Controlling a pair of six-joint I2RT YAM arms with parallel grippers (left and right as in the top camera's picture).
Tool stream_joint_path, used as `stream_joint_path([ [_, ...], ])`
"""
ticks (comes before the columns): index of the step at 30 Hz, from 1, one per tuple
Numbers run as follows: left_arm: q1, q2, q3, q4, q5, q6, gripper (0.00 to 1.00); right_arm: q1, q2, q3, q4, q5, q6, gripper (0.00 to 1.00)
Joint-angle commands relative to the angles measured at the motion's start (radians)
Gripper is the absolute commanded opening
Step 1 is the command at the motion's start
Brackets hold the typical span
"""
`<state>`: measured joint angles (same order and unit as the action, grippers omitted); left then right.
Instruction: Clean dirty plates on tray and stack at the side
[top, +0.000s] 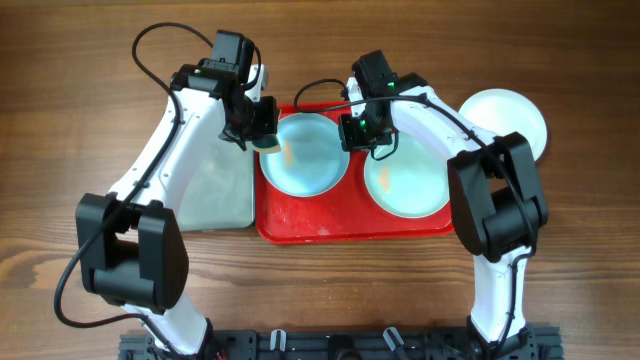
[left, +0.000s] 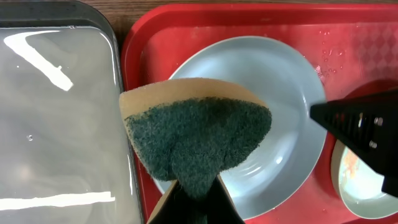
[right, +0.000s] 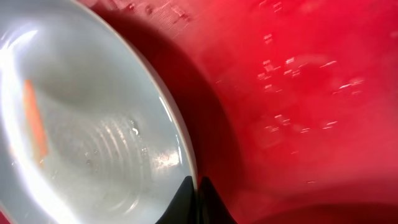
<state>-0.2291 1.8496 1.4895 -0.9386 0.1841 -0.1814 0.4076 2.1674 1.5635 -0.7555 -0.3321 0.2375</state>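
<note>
Two pale blue plates lie on the red tray (top: 350, 228). The left plate (top: 310, 160) carries an orange streak, and the right plate (top: 410, 185) has orange smears. My left gripper (top: 262, 135) is shut on a tan sponge with a green scouring face (left: 199, 134). It holds the sponge just above the left plate's (left: 280, 93) left side. My right gripper (right: 198, 186) is shut on that plate's (right: 93, 124) right rim, one finger on each side. The white plate (top: 510, 115) sits on the table to the right, off the tray.
A black-rimmed tray (top: 215, 190) holding water stands directly left of the red tray, its edge touching it. Water drops speckle the red tray's floor (right: 298, 93). Both arms reach in from the left and right sides, their grippers close together.
</note>
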Motion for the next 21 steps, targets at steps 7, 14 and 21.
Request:
stream_joint_path([
  [7, -0.029, 0.012, -0.035, 0.007, 0.008, -0.088, 0.04, -0.006, 0.002, -0.008, -0.05, -0.095, 0.054, 0.04],
  [14, -0.029, 0.012, -0.137, 0.041, 0.009, -0.093, 0.04, -0.011, 0.002, -0.008, -0.05, -0.094, 0.053, 0.04],
  [21, -0.032, 0.012, -0.151, 0.045, 0.009, -0.096, 0.04, -0.011, 0.002, -0.008, -0.05, -0.094, 0.053, 0.04],
])
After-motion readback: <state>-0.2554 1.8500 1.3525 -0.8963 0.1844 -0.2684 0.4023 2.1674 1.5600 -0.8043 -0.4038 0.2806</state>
